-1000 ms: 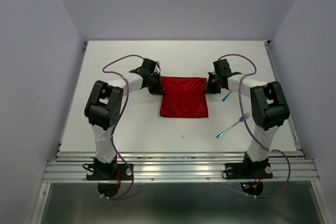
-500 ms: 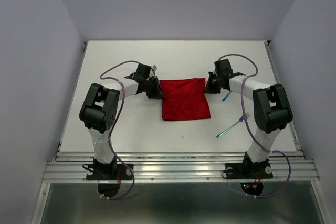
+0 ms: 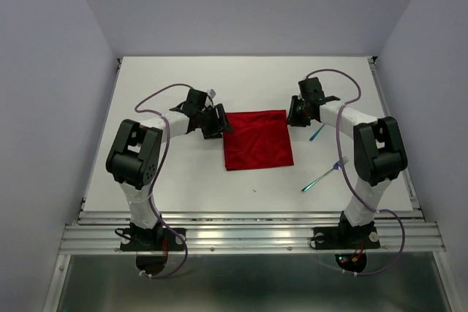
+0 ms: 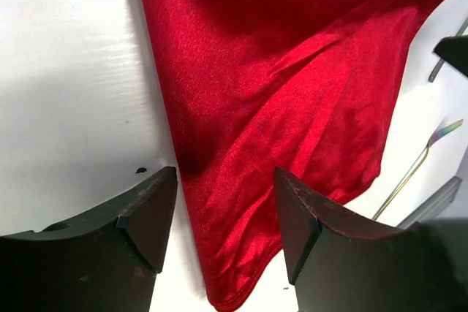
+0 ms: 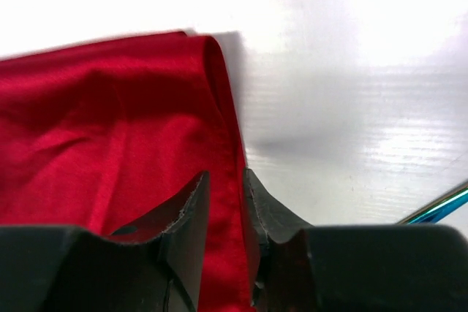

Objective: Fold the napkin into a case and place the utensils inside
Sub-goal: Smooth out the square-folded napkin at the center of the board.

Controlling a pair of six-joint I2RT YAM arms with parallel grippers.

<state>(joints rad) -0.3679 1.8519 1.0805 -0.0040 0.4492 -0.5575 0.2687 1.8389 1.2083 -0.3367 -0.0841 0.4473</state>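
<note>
The red napkin (image 3: 257, 140) lies flat on the white table (image 3: 183, 78) as a folded, roughly square piece. My left gripper (image 3: 218, 123) is at its far left corner. In the left wrist view that gripper (image 4: 225, 177) is open wide, with the napkin (image 4: 292, 71) lying loose under the gap. My right gripper (image 3: 294, 116) is at the far right corner. In the right wrist view it (image 5: 226, 177) stands a little open, astride the napkin's (image 5: 110, 122) folded edge. Of the utensils, the fork (image 3: 325, 174) lies to the napkin's right. A slim blue handle (image 3: 316, 132), probably the spoon's, lies by the right gripper.
The fork (image 4: 420, 162) shows past the napkin in the left wrist view. A teal handle (image 5: 439, 210) lies low right in the right wrist view. The table's right rail (image 3: 395, 129) runs behind the right arm. Grey walls enclose the table.
Both grippers were shut on the napkin's far corners and have opened, the left one widely. The left arm's elbow has swung to the left. The napkin now lies loose on the table.
</note>
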